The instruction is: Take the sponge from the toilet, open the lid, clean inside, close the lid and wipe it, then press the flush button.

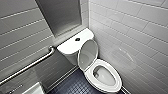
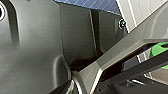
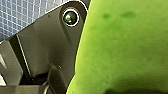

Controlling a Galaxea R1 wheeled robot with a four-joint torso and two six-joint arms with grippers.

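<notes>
sponge count is one: we see the green sponge [image 3: 125, 45] close up at the right wrist, grasped by the right hand [image 3: 125, 85], with dark floor behind it. one toilet [image 1: 114, 73] stands in the tiled corner, its one lid [image 1: 87, 53] raised, the bowl open. one flush button [image 1: 77, 39] sits mid tank top. one grab bar [image 1: 30, 66] runs along the wall. whether the left hand is clenched or released, we cannot tell.

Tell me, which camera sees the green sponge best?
The right wrist view. The sponge is close up there, big and bright green, with its soft surface easy to see. The left wrist view catches just a green sliver of it at one edge. The head view shows the toilet with its lid up.
</notes>
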